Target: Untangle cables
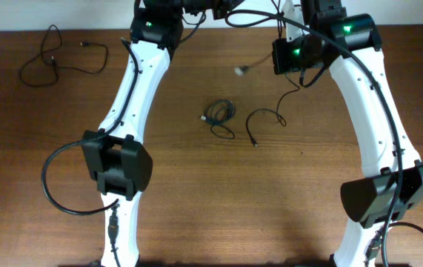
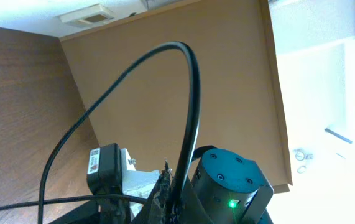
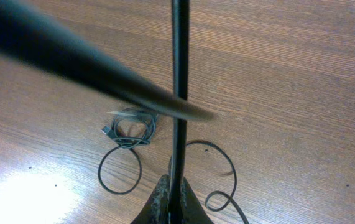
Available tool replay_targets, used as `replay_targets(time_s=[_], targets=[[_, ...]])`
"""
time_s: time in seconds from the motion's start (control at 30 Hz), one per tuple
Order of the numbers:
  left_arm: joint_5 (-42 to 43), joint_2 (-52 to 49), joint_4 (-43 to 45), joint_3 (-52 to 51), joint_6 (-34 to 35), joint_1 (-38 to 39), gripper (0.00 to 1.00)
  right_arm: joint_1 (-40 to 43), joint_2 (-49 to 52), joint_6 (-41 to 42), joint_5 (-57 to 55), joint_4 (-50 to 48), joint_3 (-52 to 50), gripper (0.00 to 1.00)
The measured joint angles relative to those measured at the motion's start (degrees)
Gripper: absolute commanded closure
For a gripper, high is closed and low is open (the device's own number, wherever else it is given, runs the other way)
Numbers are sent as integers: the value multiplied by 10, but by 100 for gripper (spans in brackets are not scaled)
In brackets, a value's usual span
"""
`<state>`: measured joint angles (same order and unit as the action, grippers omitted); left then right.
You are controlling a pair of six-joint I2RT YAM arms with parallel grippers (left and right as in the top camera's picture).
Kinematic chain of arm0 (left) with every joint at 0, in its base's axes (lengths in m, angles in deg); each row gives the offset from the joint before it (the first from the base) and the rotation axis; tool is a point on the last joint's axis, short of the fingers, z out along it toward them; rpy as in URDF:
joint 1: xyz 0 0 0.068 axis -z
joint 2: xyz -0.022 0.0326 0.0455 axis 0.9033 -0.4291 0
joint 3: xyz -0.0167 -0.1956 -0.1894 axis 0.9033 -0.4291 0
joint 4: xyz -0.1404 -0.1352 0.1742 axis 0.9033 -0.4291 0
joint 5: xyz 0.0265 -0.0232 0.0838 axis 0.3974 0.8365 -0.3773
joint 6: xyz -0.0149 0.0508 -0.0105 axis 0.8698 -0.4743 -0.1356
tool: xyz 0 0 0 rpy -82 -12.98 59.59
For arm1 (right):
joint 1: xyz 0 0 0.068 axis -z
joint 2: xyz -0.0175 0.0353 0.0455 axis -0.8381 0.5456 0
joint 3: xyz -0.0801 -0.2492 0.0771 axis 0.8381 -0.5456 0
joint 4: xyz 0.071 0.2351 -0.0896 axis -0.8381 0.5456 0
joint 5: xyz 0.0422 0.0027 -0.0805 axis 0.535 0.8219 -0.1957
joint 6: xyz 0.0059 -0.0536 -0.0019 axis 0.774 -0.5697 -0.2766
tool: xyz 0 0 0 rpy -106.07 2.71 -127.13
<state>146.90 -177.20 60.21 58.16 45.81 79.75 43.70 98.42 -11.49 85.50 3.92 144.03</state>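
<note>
Both arms are raised at the far side of the table. My left gripper [image 2: 168,199] is shut on a black cable [image 2: 193,93] that arches up away from it. My right gripper [image 3: 176,202] is shut on a black cable [image 3: 178,62] above the table. In the overhead view a black cable [image 1: 259,16] runs between the two wrists. A thin strand [image 1: 267,115] hangs from the right side and curls on the wood [image 3: 221,180]. A small black coil with a plug [image 1: 218,113] lies mid-table, below the right gripper [image 3: 130,127].
Another thin black cable [image 1: 55,59] lies spread out at the far left of the wooden table [image 1: 211,208]. A blurred grey connector [image 1: 241,70] shows near the middle. A blurred dark strand [image 3: 71,62] crosses the right wrist view.
</note>
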Motion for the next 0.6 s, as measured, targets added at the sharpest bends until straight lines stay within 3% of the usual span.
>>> replay_targets(time_s=[0.07,0.13,0.17,0.2,0.27,0.37,0.47,0.6], targets=[[0,0,-3,0,-3,-7,88,0,0,0,5,0,0,96],[-8,1,-44,0,-56,-13,85,0,-10,11,13,0,1,96],[-18,3,-101,2,-92,-15,76,0,-21,15,15,1,4,96],[-35,5,-163,3,-125,-18,56,0,-42,16,18,2,13,96],[-73,5,-244,3,-177,-20,38,0,-83,17,30,5,25,96],[-125,5,-306,2,-240,-21,34,0,-152,18,48,12,39,96],[-141,5,-315,2,-281,-21,14,0,-176,32,62,-7,41,96],[-146,5,-365,3,-332,-21,14,0,-184,87,63,-69,40,96]])
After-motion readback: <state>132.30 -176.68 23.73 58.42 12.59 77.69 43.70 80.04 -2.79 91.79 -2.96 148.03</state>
